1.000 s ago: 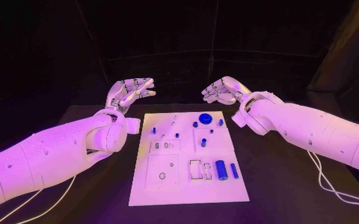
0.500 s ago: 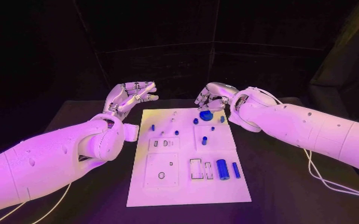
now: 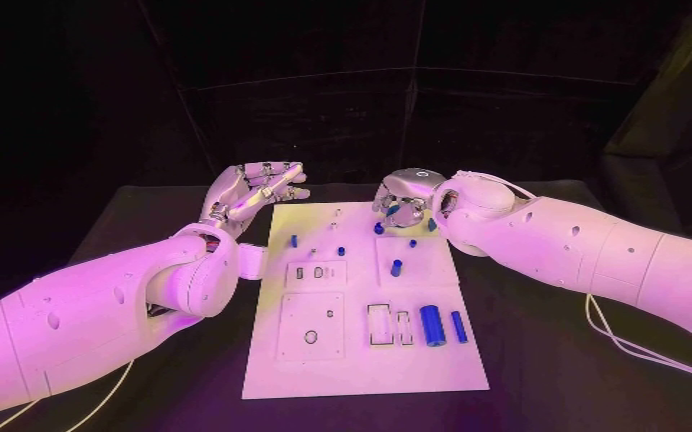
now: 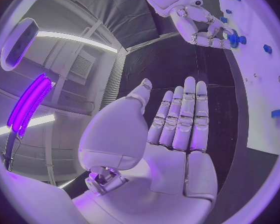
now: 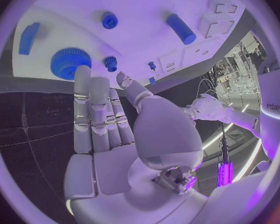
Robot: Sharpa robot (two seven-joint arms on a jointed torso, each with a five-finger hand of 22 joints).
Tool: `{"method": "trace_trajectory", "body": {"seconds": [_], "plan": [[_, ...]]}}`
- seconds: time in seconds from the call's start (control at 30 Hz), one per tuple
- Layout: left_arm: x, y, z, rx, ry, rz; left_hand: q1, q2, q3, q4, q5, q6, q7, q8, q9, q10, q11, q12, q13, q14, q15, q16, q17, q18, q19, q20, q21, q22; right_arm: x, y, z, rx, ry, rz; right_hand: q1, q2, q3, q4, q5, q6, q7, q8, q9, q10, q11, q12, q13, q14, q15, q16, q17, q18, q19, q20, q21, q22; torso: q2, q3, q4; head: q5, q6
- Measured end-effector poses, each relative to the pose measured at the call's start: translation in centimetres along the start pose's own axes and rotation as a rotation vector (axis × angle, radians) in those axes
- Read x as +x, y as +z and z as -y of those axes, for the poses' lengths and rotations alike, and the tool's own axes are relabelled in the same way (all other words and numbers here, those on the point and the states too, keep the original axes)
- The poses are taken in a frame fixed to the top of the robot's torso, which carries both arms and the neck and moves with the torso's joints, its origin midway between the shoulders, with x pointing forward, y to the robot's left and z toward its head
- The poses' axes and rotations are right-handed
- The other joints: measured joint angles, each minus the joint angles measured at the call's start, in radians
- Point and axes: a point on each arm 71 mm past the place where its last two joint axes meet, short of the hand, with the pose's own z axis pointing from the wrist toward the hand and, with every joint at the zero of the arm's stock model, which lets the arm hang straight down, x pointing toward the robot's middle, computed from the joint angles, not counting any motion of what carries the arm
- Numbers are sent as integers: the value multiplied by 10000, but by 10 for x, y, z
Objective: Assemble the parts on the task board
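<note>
I see the white rectangular task board (image 3: 361,362) lying flat in the middle of the black bench (image 3: 548,372), its long side running away from me. My left robot hand (image 3: 257,188) hovers just off the board's far left corner, fingers straight and held side by side, palm bare; it holds nothing. My right robot hand (image 3: 407,202) hangs over the far right part of the board, fingers pointing down toward the round blue toothed gear (image 5: 70,62). In the right wrist view the fingertips (image 5: 82,73) sit just beside that gear, overlapping its edge, but I cannot tell whether they touch it, and nothing lies in the palm. The left wrist view shows the same gear (image 4: 232,38) right at the right hand's fingertips.

On the board, a large blue cylinder (image 3: 431,325) lies on its side near the right edge in the near half, with a thinner blue bar (image 3: 459,326) just beside it toward the edge. A smaller blue peg (image 3: 395,268) sits near the board's middle. Several small blue pieces (image 3: 293,241) are scattered across the far half. Rectangular recesses (image 3: 378,325) lie just left of the large cylinder.
</note>
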Motion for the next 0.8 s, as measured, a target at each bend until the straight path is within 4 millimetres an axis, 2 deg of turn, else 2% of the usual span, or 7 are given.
{"method": "trace_trajectory", "body": {"seconds": [0.3, 0.47, 0.63, 0.73, 0.8], "plan": [[-1, 0, 0, -16, 12, 0, 0, 0, 0, 0, 0, 13, 13, 0, 1, 0, 0, 0, -8, 0, 0, 0, 6, -2, 0, 0, 0, 0, 3, 3, -1, 137, -376, -350, 0, 0, -13, 12, 0, -36, 35, 0, 0, -70, -1, 46, -1, -1, 0, 1212, 1212, 0, -16, 55, 857, 886, 104, 21, 13, 6, -29], [-2, 0, 0, -18, 25, 11, 0, 0, 0, 0, 0, 13, 13, 0, 1, 0, 0, 0, -8, 0, 0, 0, 6, -2, 0, 1, 0, -1, 5, 7, -3, 138, -470, -474, 0, 0, 32, 56, 0, -36, 35, 0, -1, -70, -1, 46, -1, -1, 0, 1575, 1576, -1, 21, 47, 1171, 1247, 127, 28, 18, 23, -28], [-2, 0, 0, -18, 30, 14, 0, 0, 0, 1, 0, 13, 13, 0, 2, 0, 0, 0, -8, 0, 0, -1, 7, -3, 8, -8, 0, -1, 6, 10, -4, 153, -526, -577, 66, 66, 140, 83, 0, -35, 35, 0, 11, -70, -1, 86, 9, -1, 0, 1934, 1937, 1, 118, 70, 1519, 1660, 131, 29, 29, 30, -79], [-2, 0, 0, -18, 33, 15, 0, 0, 0, 0, 0, 13, 13, 0, 2, -1, 0, 0, -7, 0, 0, 0, 19, -3, 33, -33, 37, -1, 6, 11, -5, 152, -551, -614, 70, 71, 228, 107, 0, 16, 87, 0, 11, -41, -13, 145, 8, -1, 0, 2229, 2258, 0, 218, 72, 1815, 2036, 139, 29, 34, 40, -90], [-2, 0, 0, -22, 34, 16, 0, 0, 0, 1, 0, 13, 13, 0, 2, -1, 0, 0, -7, -1, 0, 0, 19, -3, 33, -32, 37, -1, 7, 12, -6, 143, -562, -638, 107, 107, 290, 107, -1, 57, 48, 1, 11, 60, -17, 145, 8, -1, 0, 2405, 2449, 0, 308, 89, 2001, 2271, 141, 28, 34, 52, -106]]}}
